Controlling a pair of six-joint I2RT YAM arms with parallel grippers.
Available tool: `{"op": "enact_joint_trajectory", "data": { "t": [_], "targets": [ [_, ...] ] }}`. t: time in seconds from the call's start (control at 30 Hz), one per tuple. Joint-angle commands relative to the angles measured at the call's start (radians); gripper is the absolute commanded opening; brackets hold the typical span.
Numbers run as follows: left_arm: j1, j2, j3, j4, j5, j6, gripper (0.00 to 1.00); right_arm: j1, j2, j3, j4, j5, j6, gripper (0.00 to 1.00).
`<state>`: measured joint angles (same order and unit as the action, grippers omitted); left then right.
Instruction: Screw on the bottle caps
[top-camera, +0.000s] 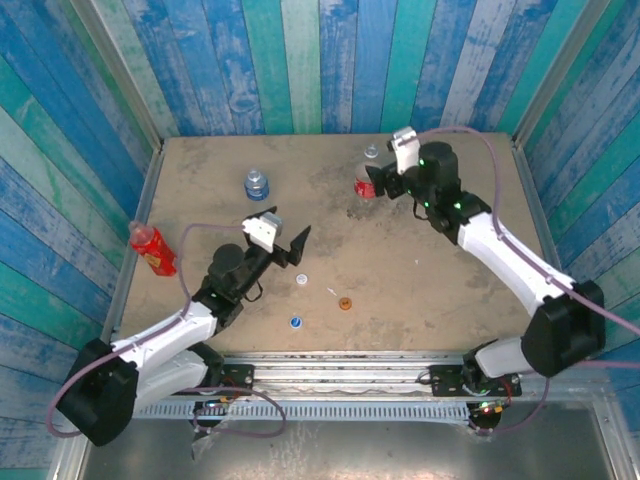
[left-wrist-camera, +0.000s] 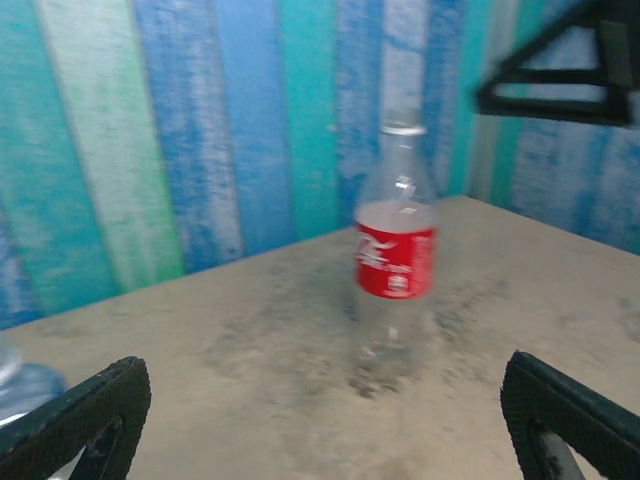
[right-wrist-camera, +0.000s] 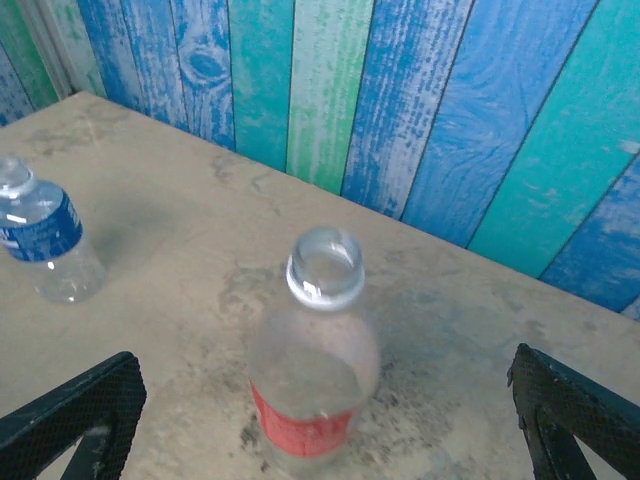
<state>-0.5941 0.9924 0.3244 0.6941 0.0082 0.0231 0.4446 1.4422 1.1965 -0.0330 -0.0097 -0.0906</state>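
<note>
The left gripper (top-camera: 290, 230) stands over the middle of the table (top-camera: 450, 300), a little left of centre. Its jaws are spread wide and nothing is between them. In the left wrist view its two black fingers (left-wrist-camera: 85, 415) sit in the bottom corners, far from each other.

The right gripper (top-camera: 381, 178) is at the far side of the table, right of the middle. Its jaws are also fully released and grasp nothing. Its fingers (right-wrist-camera: 585, 410) show at the bottom corners of the right wrist view.

The clear bottle with the red label (top-camera: 366, 182) stands upright just in front of the right gripper, in line with the gap of the jaws. In the right wrist view its neck is open on top and the fingers are apart from it on both sides. I cannot tell from the top view if one finger touches it.

The shorter bottle with the blue label (top-camera: 257, 183) stands upright at the far left-middle of the table, well apart from the first bottle. The slim red bottle (top-camera: 152, 248) stands at the left edge of the table, beside the left arm.

The three caps lie on the near middle of the table. The white cap (top-camera: 301, 280) is just before the left gripper. The blue cap (top-camera: 296, 322) lies nearer to the arm bases. The orange cap (top-camera: 345, 302) is to the right of both. A thin white scrap (top-camera: 332, 292) lies between the white cap and the orange cap.
</note>
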Motion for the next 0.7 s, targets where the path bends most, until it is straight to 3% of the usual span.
{"op": "enact_joint_trajectory", "data": {
  "t": [0.0,0.13,0.33,0.53,0.67],
  "targets": [
    [-0.021,0.018,-0.009,0.047,0.072,-0.041,0.94,0.0,0.101,0.143,-0.161,-0.032,0.001,0.94],
    [-0.023,0.036,-0.021,0.084,0.141,-0.026,0.94,0.0,0.215,0.292,-0.236,-0.043,0.0,0.89],
    [-0.022,0.038,-0.015,0.074,0.189,-0.005,0.94,-0.006,0.314,0.381,-0.27,-0.035,0.023,0.78],
    [-0.022,0.042,-0.011,0.052,0.19,0.012,0.94,-0.016,0.353,0.405,-0.274,-0.042,0.029,0.6],
    [-0.022,0.052,-0.014,0.059,0.187,0.015,0.94,-0.017,0.353,0.411,-0.273,-0.049,0.031,0.42]
  ]
}}
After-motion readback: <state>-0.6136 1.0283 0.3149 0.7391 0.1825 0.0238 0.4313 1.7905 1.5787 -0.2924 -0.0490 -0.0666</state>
